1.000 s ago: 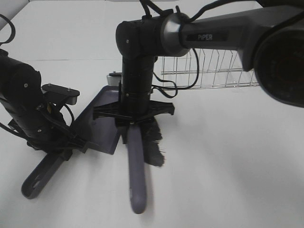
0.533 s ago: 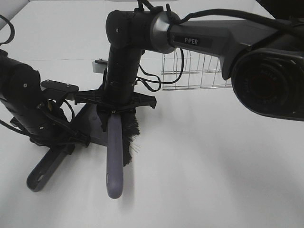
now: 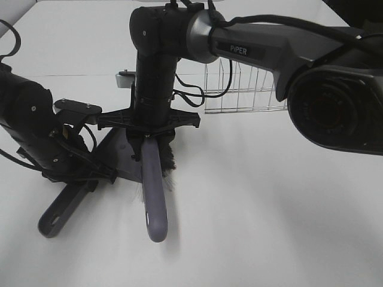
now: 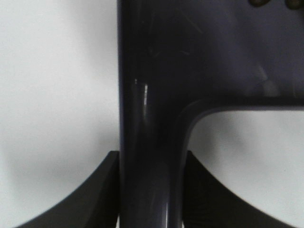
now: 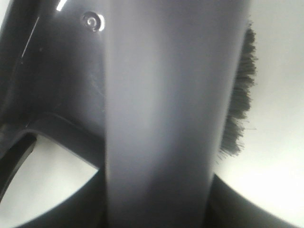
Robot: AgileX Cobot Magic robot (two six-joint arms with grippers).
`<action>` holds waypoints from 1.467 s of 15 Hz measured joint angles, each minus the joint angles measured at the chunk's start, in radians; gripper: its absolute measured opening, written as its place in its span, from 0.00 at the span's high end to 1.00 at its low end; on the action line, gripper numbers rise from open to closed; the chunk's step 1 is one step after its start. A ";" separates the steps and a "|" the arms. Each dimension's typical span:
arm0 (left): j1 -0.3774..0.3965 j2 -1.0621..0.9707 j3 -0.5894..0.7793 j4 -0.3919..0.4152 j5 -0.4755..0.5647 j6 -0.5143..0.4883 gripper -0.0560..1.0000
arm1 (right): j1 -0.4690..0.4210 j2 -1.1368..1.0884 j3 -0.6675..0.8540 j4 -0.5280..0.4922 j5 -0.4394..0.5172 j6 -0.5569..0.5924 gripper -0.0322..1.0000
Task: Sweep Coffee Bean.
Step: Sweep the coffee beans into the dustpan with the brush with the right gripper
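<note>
High camera: you have one dustpan (image 3: 121, 152), one brush (image 3: 155, 203) and one wire rack (image 3: 245, 89) at far right. Bare table (image 3: 281, 215) lies open at near right. Your right arm crosses the middle and drops straight down, with the right gripper (image 3: 149, 139) clamped on the brush. At left, the left gripper (image 3: 82, 181) grasps the dustpan's handle.

Left wrist: what look like two coffee beans (image 4: 259, 2) sit in the pan at the frame edge.

Right wrist: the bristles (image 5: 237, 99) meet the table beside the pan
</note>
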 joint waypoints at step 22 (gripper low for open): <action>-0.001 0.004 -0.005 -0.017 0.003 0.004 0.66 | -0.048 -0.200 0.032 -0.088 -0.010 -0.122 0.68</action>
